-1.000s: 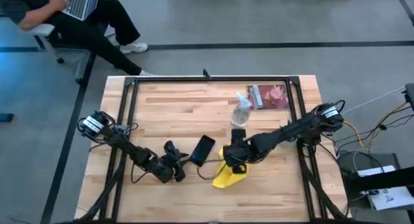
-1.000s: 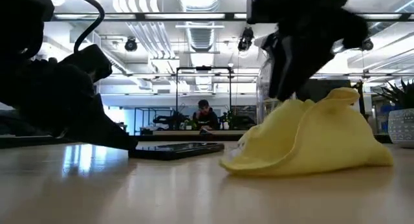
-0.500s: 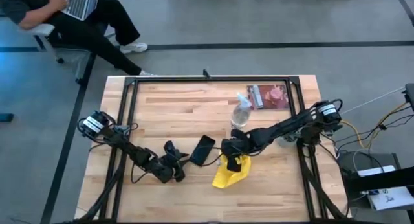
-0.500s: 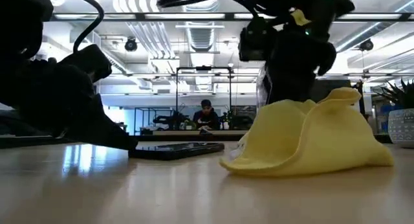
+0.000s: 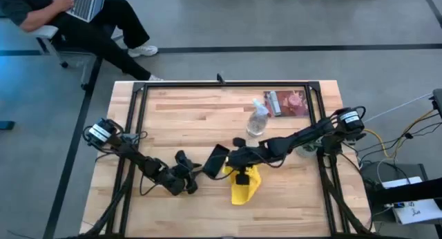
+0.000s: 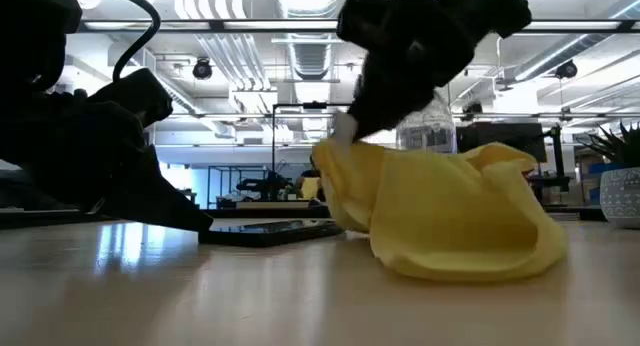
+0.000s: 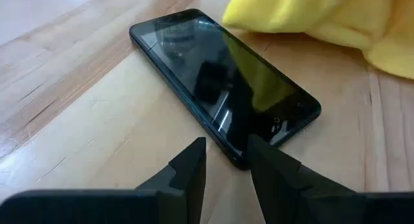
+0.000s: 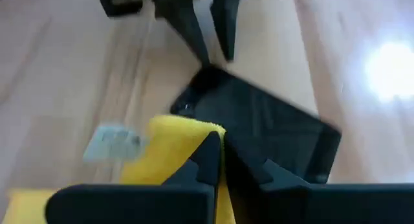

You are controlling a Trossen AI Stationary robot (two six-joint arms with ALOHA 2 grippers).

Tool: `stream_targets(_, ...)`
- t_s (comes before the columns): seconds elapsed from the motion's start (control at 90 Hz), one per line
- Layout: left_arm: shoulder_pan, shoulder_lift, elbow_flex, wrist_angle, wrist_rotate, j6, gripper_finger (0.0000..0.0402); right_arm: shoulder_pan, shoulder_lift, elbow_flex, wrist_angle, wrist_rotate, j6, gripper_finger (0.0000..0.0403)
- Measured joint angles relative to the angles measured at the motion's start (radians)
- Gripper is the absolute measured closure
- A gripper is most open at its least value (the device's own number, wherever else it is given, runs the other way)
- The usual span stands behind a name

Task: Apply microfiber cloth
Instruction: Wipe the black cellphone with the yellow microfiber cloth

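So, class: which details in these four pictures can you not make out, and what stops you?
- Cloth against phone, low view: the contact point is hidden behind the cloth's folds.
- Tag on cloth, right wrist view: too blurred to read.
- Packet near the bottle, high view: print too small.
- Right gripper pinches the cloth.

Yellow cloth (image 5: pixel 244 186): soft, crumpled, irregular folds. One corner is pinched and lifted in my right pincer (image 5: pixel 237 166); the remainder lies heaped on the bench (image 5: pixel 297 204), just beside the phone (image 5: pixel 216 160).
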Motion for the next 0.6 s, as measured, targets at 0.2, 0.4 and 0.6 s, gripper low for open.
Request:
stream_targets(0.2,0.0,0.0,0.0,0.0,-0.001,0.003,0.0303,0.0,0.05,0.0,0.161,-0.001,-0.043,0.0403)
stream_targets(0.4,0.0,0.0,0.001,0.002,-0.001,0.003,0.0303,-0.013,0.218,0.057,0.324,0.028,-0.041,0.0403)
stream_targets(0.6,0.0,0.0,0.001,0.005,-0.001,0.002,0.0303,-0.011,0.393,0.186,0.339,0.053,-0.046,0.0403)
